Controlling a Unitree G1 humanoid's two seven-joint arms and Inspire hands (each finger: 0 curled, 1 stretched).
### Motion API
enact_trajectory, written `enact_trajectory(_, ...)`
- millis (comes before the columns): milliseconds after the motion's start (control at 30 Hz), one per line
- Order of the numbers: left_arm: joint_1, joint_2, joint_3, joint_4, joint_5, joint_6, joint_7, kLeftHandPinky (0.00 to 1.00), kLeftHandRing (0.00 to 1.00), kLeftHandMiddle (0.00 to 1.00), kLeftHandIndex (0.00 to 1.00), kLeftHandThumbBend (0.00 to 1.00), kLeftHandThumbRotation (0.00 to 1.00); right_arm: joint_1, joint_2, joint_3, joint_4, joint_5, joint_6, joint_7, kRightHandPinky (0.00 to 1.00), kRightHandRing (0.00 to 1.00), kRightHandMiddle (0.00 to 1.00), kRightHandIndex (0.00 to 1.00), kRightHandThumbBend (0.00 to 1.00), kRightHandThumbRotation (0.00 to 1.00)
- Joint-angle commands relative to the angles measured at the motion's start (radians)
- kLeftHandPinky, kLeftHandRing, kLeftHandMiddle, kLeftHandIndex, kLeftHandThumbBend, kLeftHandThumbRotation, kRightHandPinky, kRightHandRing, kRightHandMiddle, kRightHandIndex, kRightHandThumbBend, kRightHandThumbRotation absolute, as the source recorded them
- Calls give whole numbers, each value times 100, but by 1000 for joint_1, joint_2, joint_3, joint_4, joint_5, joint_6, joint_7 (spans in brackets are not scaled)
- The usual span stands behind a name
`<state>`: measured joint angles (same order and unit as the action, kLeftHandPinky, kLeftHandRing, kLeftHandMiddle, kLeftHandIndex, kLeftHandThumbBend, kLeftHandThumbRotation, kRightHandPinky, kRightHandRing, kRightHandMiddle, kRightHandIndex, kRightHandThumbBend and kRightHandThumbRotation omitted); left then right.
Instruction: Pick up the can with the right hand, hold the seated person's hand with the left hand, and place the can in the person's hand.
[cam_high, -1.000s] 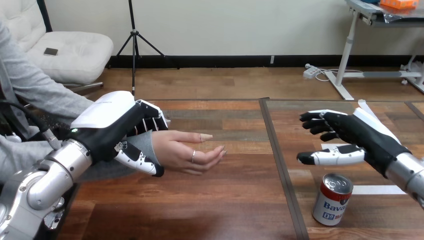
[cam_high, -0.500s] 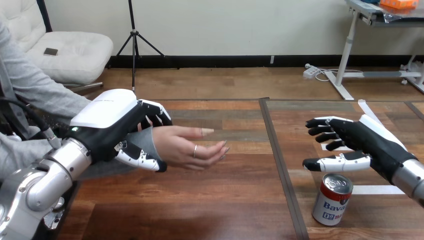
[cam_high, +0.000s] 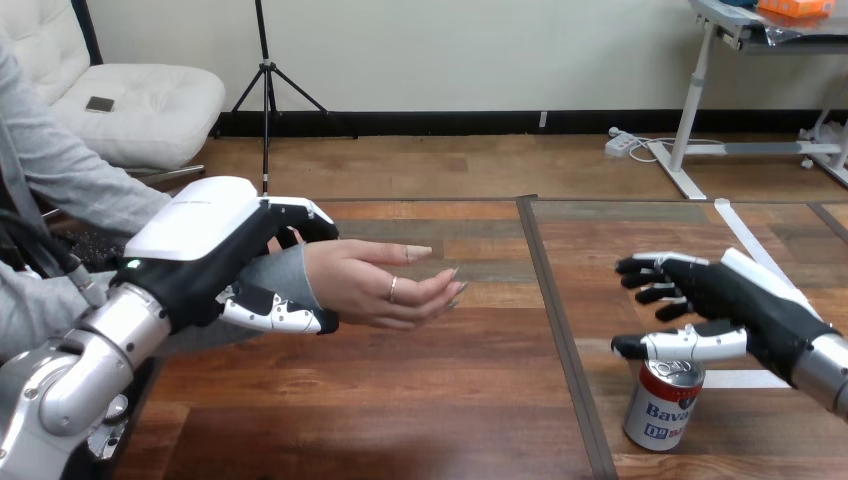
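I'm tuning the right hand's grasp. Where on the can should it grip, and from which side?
Probably by the side wall of the can, around mid-height, coming down from the right. It stands upright, its round wall free, and the open right hand hovers just over its top, thumb and fingers apart enough to wrap it.
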<state>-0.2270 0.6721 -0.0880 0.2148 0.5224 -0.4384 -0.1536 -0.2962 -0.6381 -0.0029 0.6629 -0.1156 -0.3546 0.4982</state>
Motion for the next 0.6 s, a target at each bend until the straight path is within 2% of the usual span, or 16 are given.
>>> enact_trajectory(0,-18,17,48,-55,-13,6,31,56,66,69,67,74,32,-25,-44,-18,-55,19,-21,27,81,86,88,87,100,40)
enact_trajectory(333,3,13,64,-73,-11,14,35,54,66,69,67,71,28,4,-56,-26,-92,7,-14,43,82,87,88,88,100,40)
enact_trajectory(567,8,12,69,-70,-15,5,40,54,66,68,67,71,26,27,-69,-26,-135,5,13,66,83,89,90,89,100,39)
